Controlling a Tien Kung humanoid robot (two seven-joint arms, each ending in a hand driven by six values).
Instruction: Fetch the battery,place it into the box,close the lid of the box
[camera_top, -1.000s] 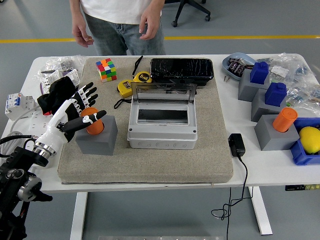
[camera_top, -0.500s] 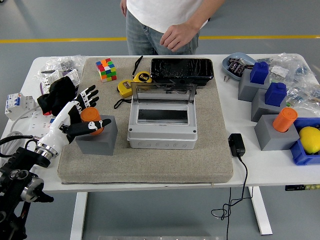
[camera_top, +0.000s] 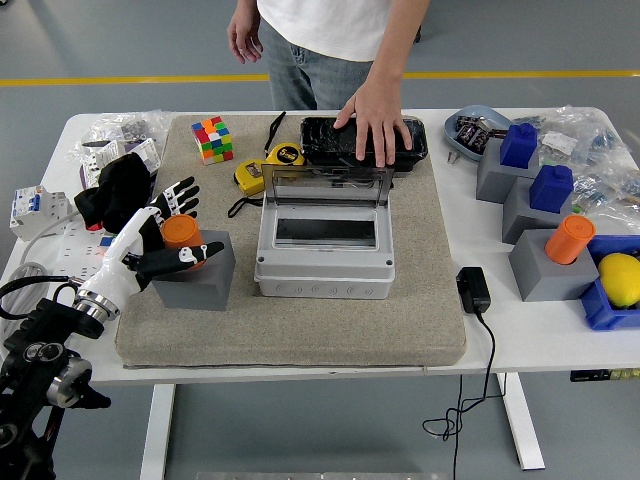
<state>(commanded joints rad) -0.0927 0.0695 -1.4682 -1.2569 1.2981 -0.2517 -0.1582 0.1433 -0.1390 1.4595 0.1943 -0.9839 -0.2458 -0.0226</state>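
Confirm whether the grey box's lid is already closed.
No, the lid of the grey box stands raised at the back, leaving the box's inside open to view.

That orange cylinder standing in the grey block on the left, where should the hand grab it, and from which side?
Probably by the upper part that sticks out above the grey block, since the rest of the orange cylinder sits inside. It stands upright, so fingers can wrap its round sides. Coming from the left looks easiest: the left hand is already there, with fingers around it.

Left robot hand (camera_top: 158, 238) around orange battery (camera_top: 181, 237); person's hand (camera_top: 377, 124) on black tray (camera_top: 330, 140)
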